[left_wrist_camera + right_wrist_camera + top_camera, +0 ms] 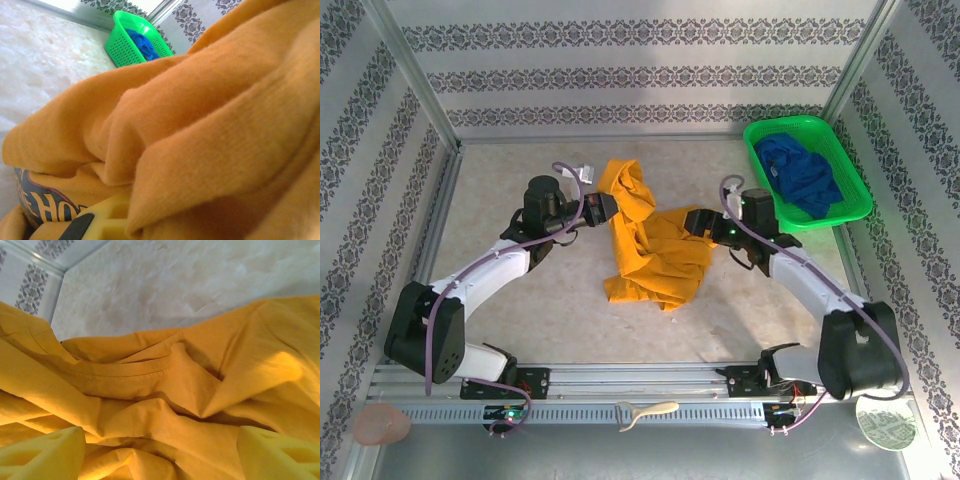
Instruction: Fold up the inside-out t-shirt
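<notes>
1. Top external first: my left gripper (603, 208) is at the upper-left edge of the t-shirt (655, 250), jaws pressed together. On the left wrist camera, cloth bunches right over the finger (111, 221). I judge it's pinching a fold of the shirt, though the contact itself is hidden.
2. Mid-table (520, 295), the t-shirt is partly lifted off the table by my left gripper, the rest crumpled below, plain face mostly up, with a ridge running toward the back. A bit of the dark print (42, 204) peeks out low in the left wrist view.
3. Right gripper (692, 222) is at the heap's right edge, jaws spread wide and holding nothing. On its wrist camera the fingers (45, 455) straddle loose folds below a stitched band (125, 371).
4. Far right, the green basket (757, 165) holds the blue cloth (805, 178), well apart from the shirt. I leave it alone.
5. My read is that no fold is made yet and the shirt needs flattening. I'd take one layer at that band with the right, not a bundle. Then I'd draw away from the left's pinch, up high, until the cloth hangs stretched between both grippers.
</notes>
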### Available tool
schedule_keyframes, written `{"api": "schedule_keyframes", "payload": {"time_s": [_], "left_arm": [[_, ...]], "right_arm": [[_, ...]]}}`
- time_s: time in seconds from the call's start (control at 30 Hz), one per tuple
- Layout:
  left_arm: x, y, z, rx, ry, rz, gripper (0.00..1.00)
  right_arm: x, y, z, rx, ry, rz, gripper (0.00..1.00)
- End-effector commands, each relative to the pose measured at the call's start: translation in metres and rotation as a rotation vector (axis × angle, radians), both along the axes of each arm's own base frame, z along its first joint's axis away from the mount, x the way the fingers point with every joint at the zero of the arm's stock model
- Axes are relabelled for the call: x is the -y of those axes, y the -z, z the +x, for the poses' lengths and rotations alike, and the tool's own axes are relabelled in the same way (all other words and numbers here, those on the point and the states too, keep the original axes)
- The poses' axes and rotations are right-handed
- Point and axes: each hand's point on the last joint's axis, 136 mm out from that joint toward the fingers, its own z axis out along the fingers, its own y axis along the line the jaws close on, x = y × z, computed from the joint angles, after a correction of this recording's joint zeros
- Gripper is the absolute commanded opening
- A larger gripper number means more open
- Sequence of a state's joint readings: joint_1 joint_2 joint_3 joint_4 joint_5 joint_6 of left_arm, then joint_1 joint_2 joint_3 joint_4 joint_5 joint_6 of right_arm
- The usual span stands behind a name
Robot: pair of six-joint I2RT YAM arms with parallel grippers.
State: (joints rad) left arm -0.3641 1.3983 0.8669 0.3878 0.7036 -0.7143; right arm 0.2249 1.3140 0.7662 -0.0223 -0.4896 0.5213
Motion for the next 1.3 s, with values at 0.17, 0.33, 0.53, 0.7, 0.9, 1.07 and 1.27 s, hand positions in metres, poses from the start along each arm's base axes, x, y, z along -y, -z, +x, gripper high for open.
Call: {"api": "schedule_keyframes", "payload": {"time_s": [0.17,0.33,0.53,0.7,0.9,1.07,1.27], "left_arm": [[-0.004,-0.028,-0.003,0.090,-0.001,-0.091,0.00],[-0.004,-0.025,-0.002,0.083,-0.004,-0.085,0.00],[-0.012,-0.020,0.003,0.034,-0.061,-0.041,0.00],[-0.036,-0.034,0.011,0.051,-0.192,0.029,0.00],[-0.087,-0.130,0.081,0.171,-0.364,-0.031,0.00],[-0.105,-0.292,0.100,0.437,-0.369,-0.224,0.00],[-0.118,-0.369,0.054,0.634,-0.403,-0.303,0.00]], "right_arm": [[0.000,0.030,0.053,0.036,0.054,-0.295,0.83],[-0.037,0.064,0.058,-0.019,-0.061,-0.330,0.85],[-0.064,0.104,0.045,-0.162,-0.192,-0.259,0.36],[-0.042,0.047,0.068,-0.078,-0.106,-0.168,0.00],[0.006,-0.169,0.121,0.276,0.084,0.062,0.00],[0.036,-0.375,0.081,0.678,0.184,0.192,0.00],[0.062,-0.459,0.000,0.931,0.282,0.223,0.00]]}}
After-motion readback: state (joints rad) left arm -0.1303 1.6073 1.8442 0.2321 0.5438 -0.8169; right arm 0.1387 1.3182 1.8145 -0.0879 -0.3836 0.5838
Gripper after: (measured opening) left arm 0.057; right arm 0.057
